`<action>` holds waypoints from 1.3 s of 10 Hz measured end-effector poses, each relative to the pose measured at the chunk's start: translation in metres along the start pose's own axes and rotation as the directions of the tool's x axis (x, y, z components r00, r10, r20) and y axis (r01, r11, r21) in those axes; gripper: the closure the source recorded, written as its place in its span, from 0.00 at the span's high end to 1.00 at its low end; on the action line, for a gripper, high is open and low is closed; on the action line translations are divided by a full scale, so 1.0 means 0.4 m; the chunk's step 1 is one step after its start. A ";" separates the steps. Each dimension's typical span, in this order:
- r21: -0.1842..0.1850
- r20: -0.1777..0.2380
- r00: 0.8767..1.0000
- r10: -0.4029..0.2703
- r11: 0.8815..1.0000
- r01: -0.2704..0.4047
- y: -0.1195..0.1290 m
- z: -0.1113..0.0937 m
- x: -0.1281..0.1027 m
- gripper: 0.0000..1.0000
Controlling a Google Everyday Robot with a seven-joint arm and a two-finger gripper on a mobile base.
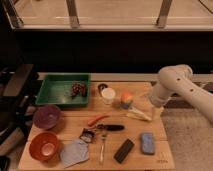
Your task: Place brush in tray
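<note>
The brush (104, 129) lies flat on the worktop (159, 131), in front of the tray (55, 90), below its right corner and well apart from it. We judge it light and stiff, and the slim handle is the best place to take it. The end effector (141, 112) hovers far to the right of the tray; we cannot tell how open it is, or whether it holds anything.

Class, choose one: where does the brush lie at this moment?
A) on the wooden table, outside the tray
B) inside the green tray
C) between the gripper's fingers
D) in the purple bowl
A: the brush lies on the table, nearer the camera than the tray, with the gripper off to its right, over the table's right part.
</note>
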 end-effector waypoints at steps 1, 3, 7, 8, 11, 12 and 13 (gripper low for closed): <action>-0.014 0.000 0.999 -0.040 0.999 0.040 -0.002 0.020 -0.038 0.79; -0.040 0.012 0.993 -0.121 0.992 0.121 -0.014 0.070 -0.135 0.79; -0.093 0.073 0.971 -0.227 0.968 0.233 -0.025 0.197 -0.258 0.79; -0.102 0.104 0.967 -0.231 0.965 0.242 -0.024 0.220 -0.270 0.79; -0.133 0.241 0.950 -0.197 0.963 0.233 -0.019 0.281 -0.293 0.79; -0.139 0.270 0.945 -0.183 0.964 0.226 -0.017 0.287 -0.295 0.79; -0.144 0.307 0.937 -0.165 0.965 0.218 -0.013 0.297 -0.297 0.79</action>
